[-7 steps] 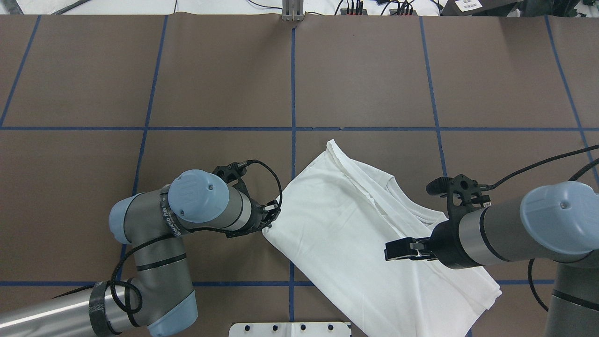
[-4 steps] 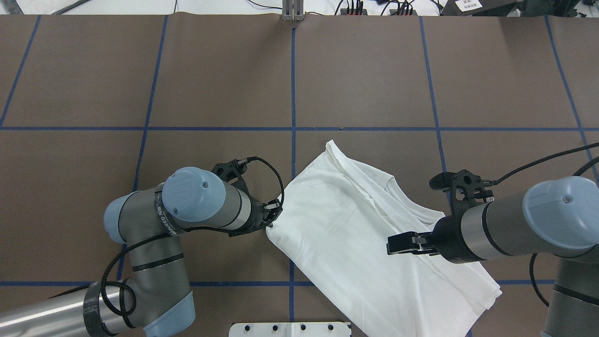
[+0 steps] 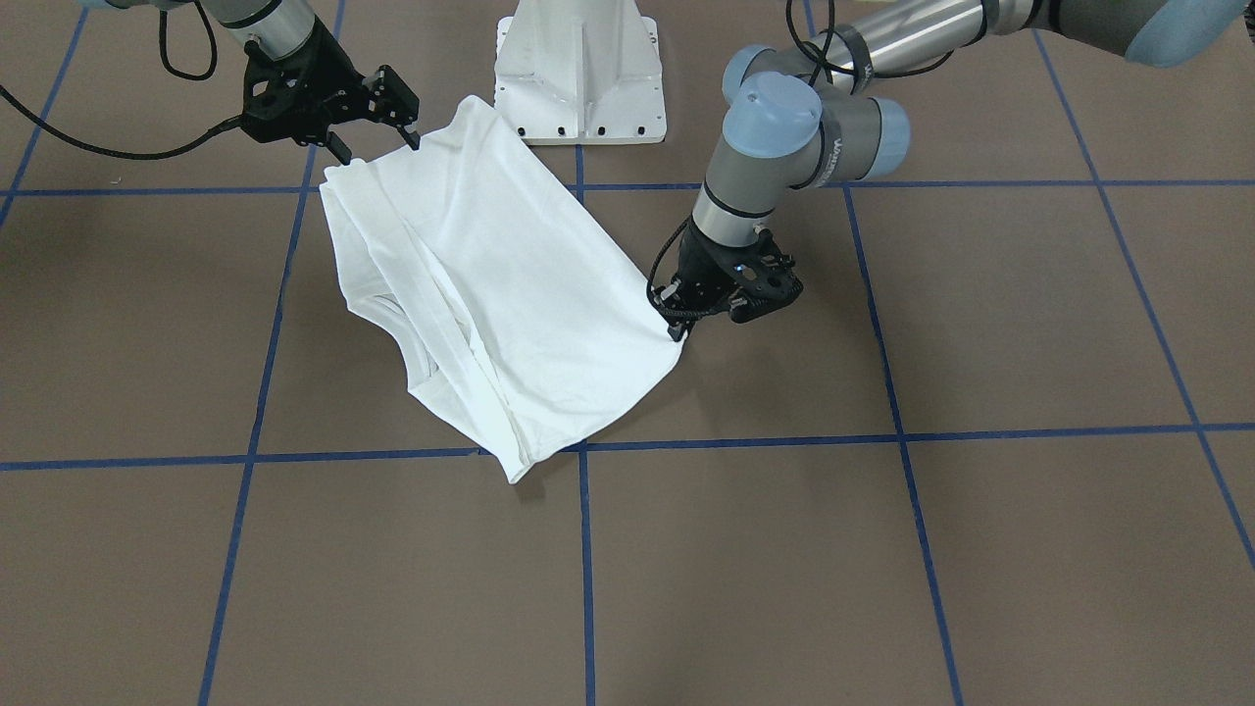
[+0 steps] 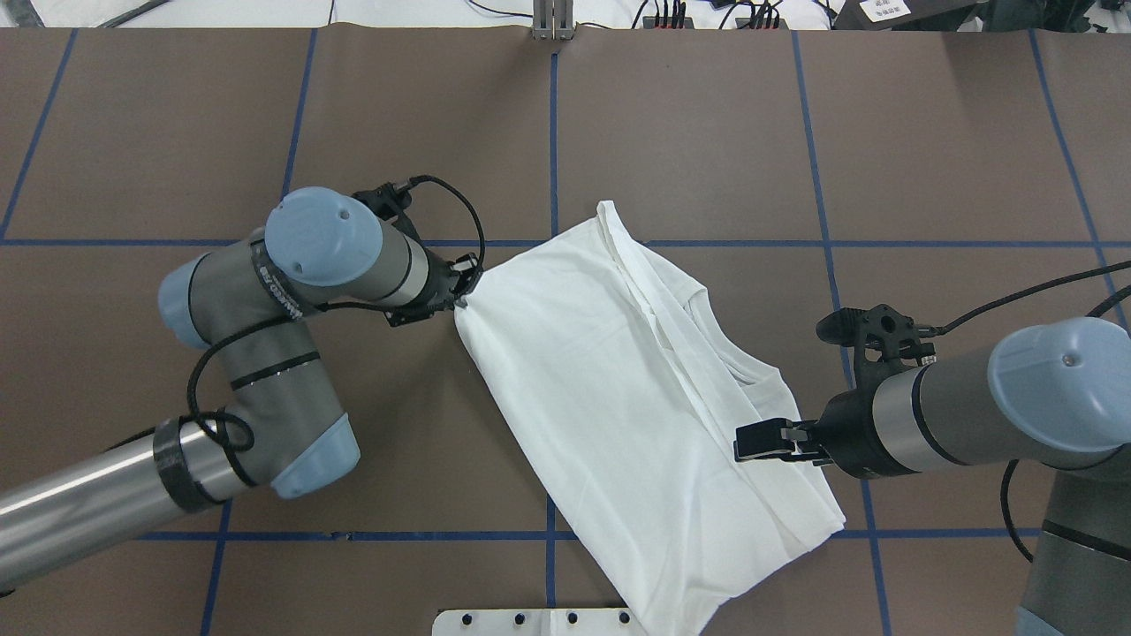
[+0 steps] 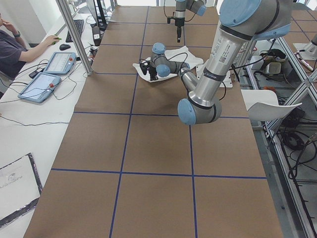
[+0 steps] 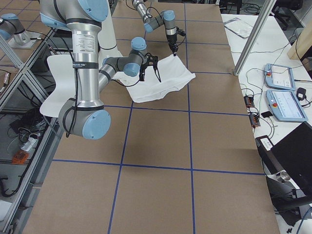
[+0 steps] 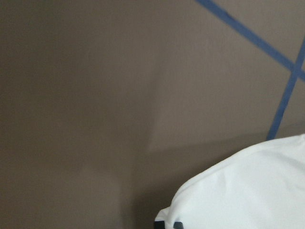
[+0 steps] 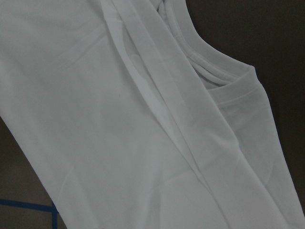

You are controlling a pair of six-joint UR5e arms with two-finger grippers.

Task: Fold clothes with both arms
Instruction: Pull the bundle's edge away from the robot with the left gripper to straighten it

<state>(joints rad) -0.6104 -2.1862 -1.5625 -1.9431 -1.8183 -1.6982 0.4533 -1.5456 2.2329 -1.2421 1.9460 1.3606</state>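
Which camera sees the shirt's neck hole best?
The right wrist-mounted view: the T-shirt's ribbed neck sits close up. Overhead and front-facing views show it small, side views tiny, left wrist view only a plain corner.

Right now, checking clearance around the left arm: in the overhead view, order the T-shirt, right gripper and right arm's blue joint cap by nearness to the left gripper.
1. T-shirt: its corner is pinched in the left gripper.
2. Right gripper: across the shirt, right side.
3. Blue joint cap: far right.
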